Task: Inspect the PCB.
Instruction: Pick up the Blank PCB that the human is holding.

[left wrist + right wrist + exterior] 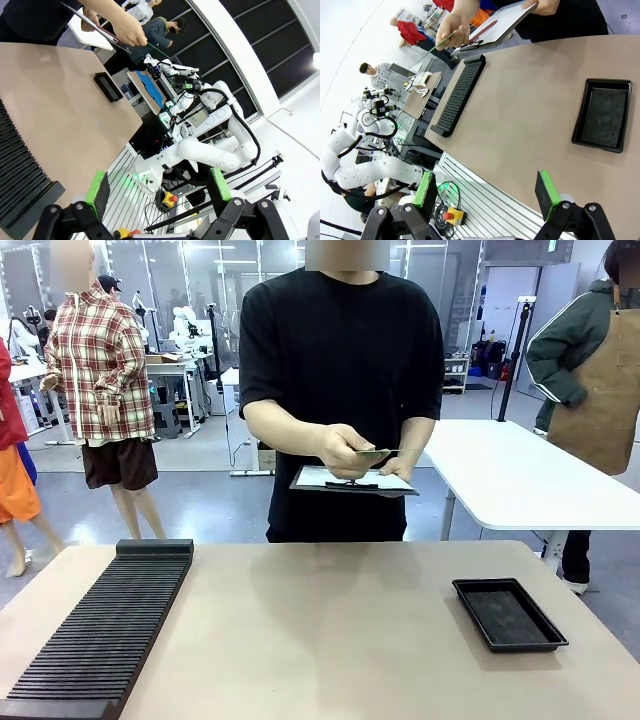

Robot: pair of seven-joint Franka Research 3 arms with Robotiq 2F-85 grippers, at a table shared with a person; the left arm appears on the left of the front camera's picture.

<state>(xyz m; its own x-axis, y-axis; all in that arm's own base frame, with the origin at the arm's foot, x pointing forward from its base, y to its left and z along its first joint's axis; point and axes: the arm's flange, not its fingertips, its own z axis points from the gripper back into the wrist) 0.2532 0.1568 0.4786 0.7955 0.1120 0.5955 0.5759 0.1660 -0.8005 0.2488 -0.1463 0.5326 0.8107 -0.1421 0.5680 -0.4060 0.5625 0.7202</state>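
**Q:** Where is the PCB (376, 451)?
**A:** Just above the clipboard (350, 481), pinched at one end in the person's hand (338, 448). The other hand (399, 468) supports the clipboard's right end.

**Q:** State of the jaws?
**A:** The left jaws and right jaws are both released and grasp nothing. They sit well apart from the clipboard, on the robot's side.

**Q:** How is the inspection best done?
**A:** As a judgement: hold the board by its edges, tilt its face towards the eyes, hold it steady over the clipboard, and check both faces.

**Q:** What is hard to make out?
**A:** The board shows edge-on as a thin green line, so its components cannot be made out. The writing on the clipboard's paper is too small to read.
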